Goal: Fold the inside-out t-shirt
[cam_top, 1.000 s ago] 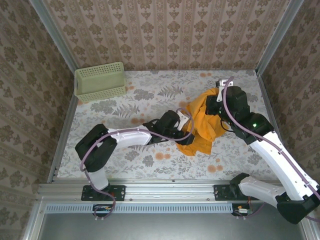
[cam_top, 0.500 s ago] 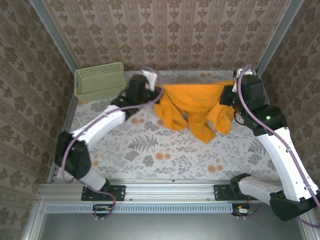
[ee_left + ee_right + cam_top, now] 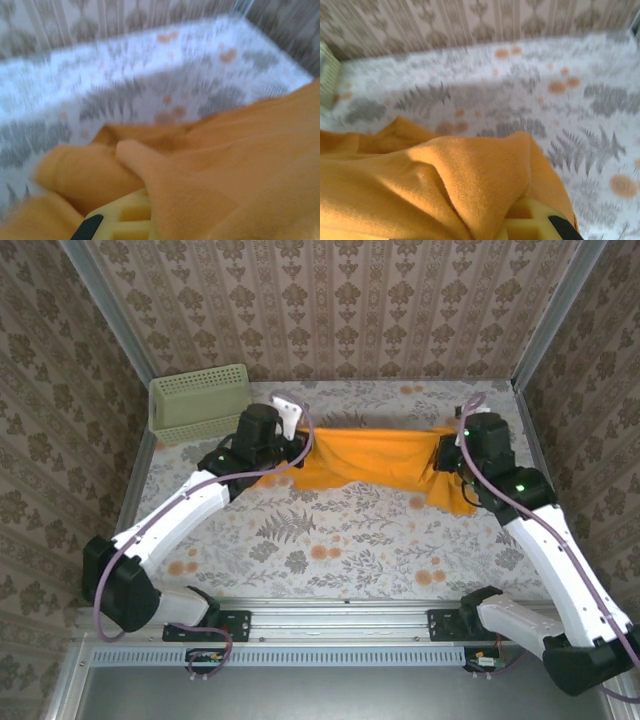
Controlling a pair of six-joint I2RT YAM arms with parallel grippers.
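inside-out t-shirt (image 3: pixel 375 458): orange-yellow, stretched as a band across upper centre of top view, over floral table (image 3: pixel 330 530). left gripper (image 3: pixel 302 445): clamped on its left end. right gripper (image 3: pixel 447 455): clamped on its right end, loose cloth bunched below. pale green basket (image 3: pixel 200 403): upper left, apart.

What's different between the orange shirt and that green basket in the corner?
The shirt is orange-yellow cloth, soft and creased; the basket is pale green and stiff, with mesh walls. The shirt is pulled wide between the left end effector and the right end effector, both shut on it; the basket stands alone, untouched, at the far left corner. The shirt spans more width than the basket. Both are over the far half of the flowered table.
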